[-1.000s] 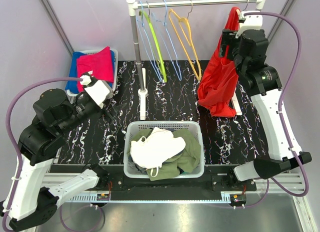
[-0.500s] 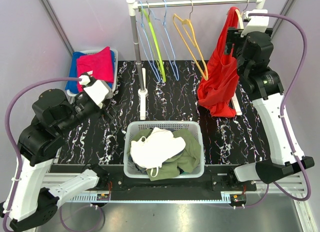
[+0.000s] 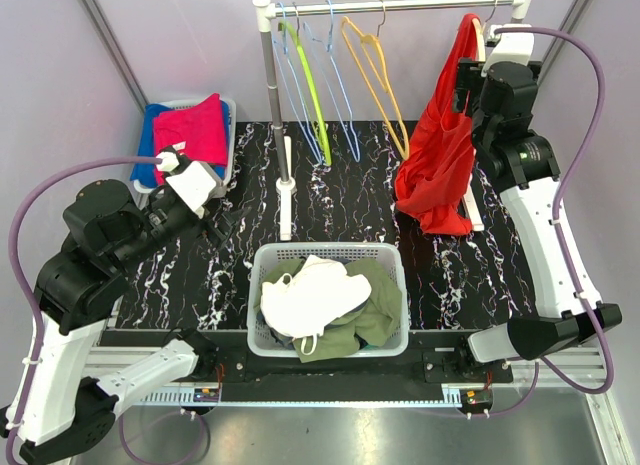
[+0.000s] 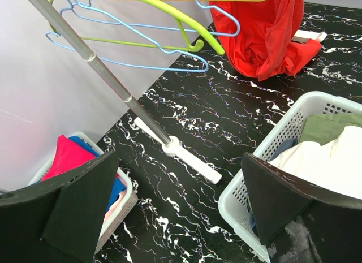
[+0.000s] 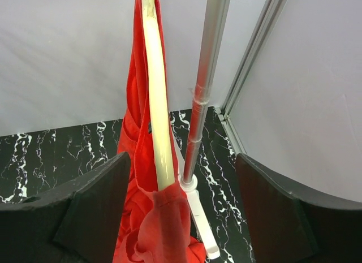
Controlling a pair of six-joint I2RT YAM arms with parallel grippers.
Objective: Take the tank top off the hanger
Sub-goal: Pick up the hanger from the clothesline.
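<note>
So the red tank top (image 3: 437, 170) is on the cream hanger (image 5: 155, 104) at the far right end of the rail (image 3: 400, 3), right next to the rack's upright post (image 5: 206, 76). The right gripper (image 5: 181, 161) is up at the strap end with its fingers spread wide, nothing held between them yet. From the wrist view the hanger arm and the strap draped over it sit just left of centre in the gap.

If I were doing this grab, I'd shift a touch left so the pads close on fabric only, not on the hanger or the post. Then I'd peel that strap off the end of the hanger arm instead of yanking straight down, or the hanger probably comes along too.

The top hangs lengthwise: straps up at the rail, hem bunched low by the table, so the long axis runs top to bottom, leaning toward the middle of the table in the overhead view. Can't tell if the hem actually touches the table.

The left gripper (image 4: 180, 155) is also spread wide and empty, high on the left side near the laundry basket (image 3: 265, 260)
</note>
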